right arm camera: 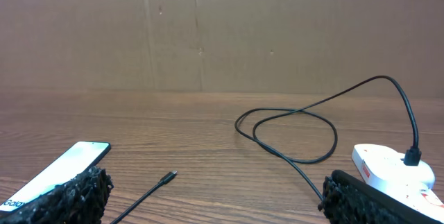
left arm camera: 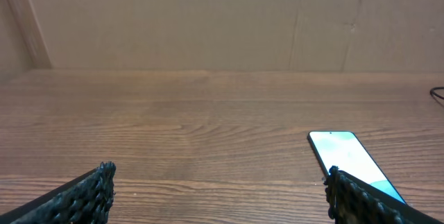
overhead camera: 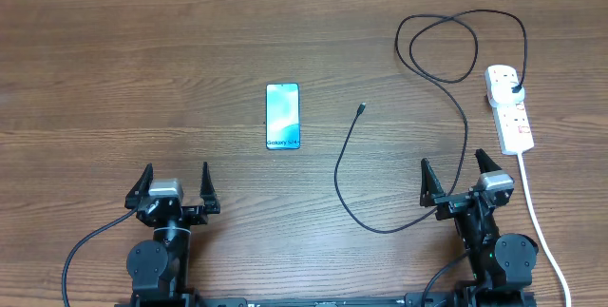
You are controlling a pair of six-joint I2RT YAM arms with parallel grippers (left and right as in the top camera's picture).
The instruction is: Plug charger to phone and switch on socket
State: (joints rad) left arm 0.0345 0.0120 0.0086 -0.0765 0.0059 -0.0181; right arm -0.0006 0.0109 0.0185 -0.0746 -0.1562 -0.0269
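Observation:
The phone [overhead camera: 283,116] lies flat in the middle of the table, screen up and lit; it also shows in the left wrist view as the phone [left arm camera: 343,153] and in the right wrist view as the phone [right arm camera: 59,170]. The charger [overhead camera: 446,84] is a thin black cable looping at the back right, its plug in the socket [overhead camera: 510,107]. Its connector tip [overhead camera: 361,109] lies loose right of the phone, seen as the tip [right arm camera: 168,177]. The socket [right arm camera: 388,167] lies far right. My left gripper [overhead camera: 175,186] and right gripper [overhead camera: 456,179] stand open near the front edge, both empty.
The socket's thick white cord [overhead camera: 541,221] runs down the right side toward the front edge, close to my right arm. A cardboard wall [left arm camera: 222,23] closes off the back of the wooden table [overhead camera: 142,79].

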